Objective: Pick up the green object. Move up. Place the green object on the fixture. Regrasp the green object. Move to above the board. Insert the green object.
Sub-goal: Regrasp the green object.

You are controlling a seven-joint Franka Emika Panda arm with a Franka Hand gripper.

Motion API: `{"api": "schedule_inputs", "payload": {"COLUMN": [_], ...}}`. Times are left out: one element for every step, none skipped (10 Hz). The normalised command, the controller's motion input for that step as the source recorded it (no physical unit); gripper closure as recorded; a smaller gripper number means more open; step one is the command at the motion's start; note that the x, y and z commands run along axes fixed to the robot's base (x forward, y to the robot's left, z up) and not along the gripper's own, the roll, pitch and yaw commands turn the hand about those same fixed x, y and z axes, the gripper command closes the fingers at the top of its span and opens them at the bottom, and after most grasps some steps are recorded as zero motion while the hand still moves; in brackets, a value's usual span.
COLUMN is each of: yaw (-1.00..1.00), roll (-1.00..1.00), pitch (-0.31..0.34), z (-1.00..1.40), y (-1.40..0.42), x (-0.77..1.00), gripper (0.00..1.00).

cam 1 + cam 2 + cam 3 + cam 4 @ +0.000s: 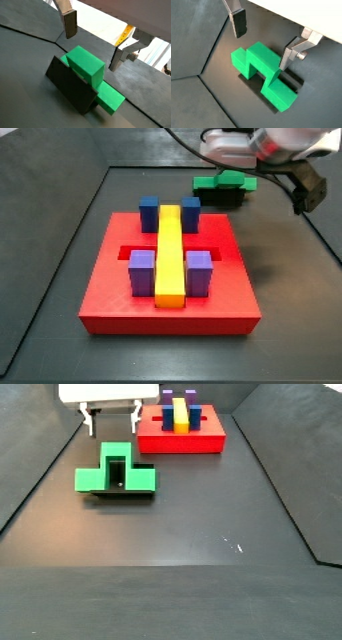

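The green object (262,73) rests on the fixture (69,86), the hand (263,37) spread wide and empty just above.

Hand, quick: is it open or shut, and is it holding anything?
Hand: open, holding nothing, above the green object, which sits on the fixture.
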Motion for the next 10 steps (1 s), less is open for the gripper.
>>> {"api": "schedule_inputs", "payload": {"yaw": [0.07,0.06,0.07,0.08,0.09,0.09,0.07,0.06,0.06,0.00], "roll": [0.17,0.10,0.04,0.11,0.18,0.15,0.16,0.13,0.02,-0.02], "pitch": [0.043,0.069,0.086,0.069,0.057,0.071,0.094,0.149,0.171,0.109], "z": [-0.22,-0.23,-0.23,-0.26,-0.27,-0.26,-0.23,-0.23,-0.16,-0.01], "y": [0.25,0.07,0.04,0.03,0.01,0.02,0.02,0.19,0.25,0.19], "x": [-0.03,0.01,0.09,0.02,0.00,0.00,0.05,0.11,0.12,0.01], "gripper": [0.00,0.00,0.00,0.00,0.00,0.00,0.00,0.00,0.00,0.00]}}
